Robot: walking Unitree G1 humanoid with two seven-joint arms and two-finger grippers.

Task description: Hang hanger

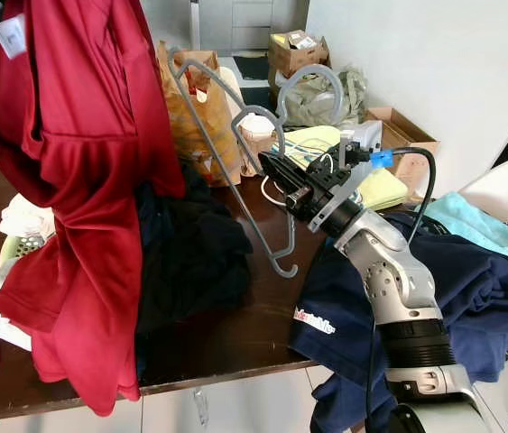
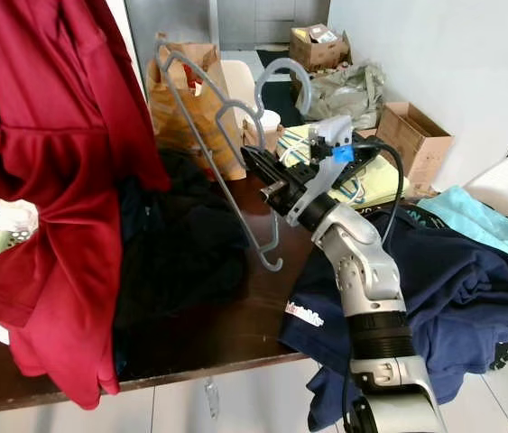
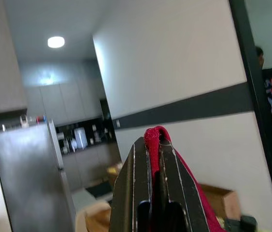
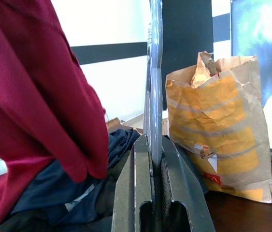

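— Hanger (image 1: 235, 167), where was it?
— Grey, held up above the back part of the dark table (image 1: 235, 334), its hook curling over toward the cardboard boxes (image 1: 294, 52) on the floor behind. The right gripper (image 1: 267, 162) had its two black fingers nearly shut, pinching the hanger's thin bar; in the right wrist view the grey strip (image 4: 154, 72) stood up straight out of the narrow gap between them.
— And the other claw?
— The left gripper (image 3: 154, 193) was squeezed tight on a fold of the red shirt (image 1: 73, 180), which hung in front of the table's left half.
— What was hidden?
— The shirt covered part of the dark clothes (image 1: 190, 253) piled behind it. Its top was cut off by the frame.
— Room to move?
— Some. A brown paper bag (image 1: 195, 117) stood just behind the hanger, a navy shirt (image 1: 470, 298) draped over the table's right front corner beneath the right arm, and bare tabletop showed along the front edge between the two shirts.
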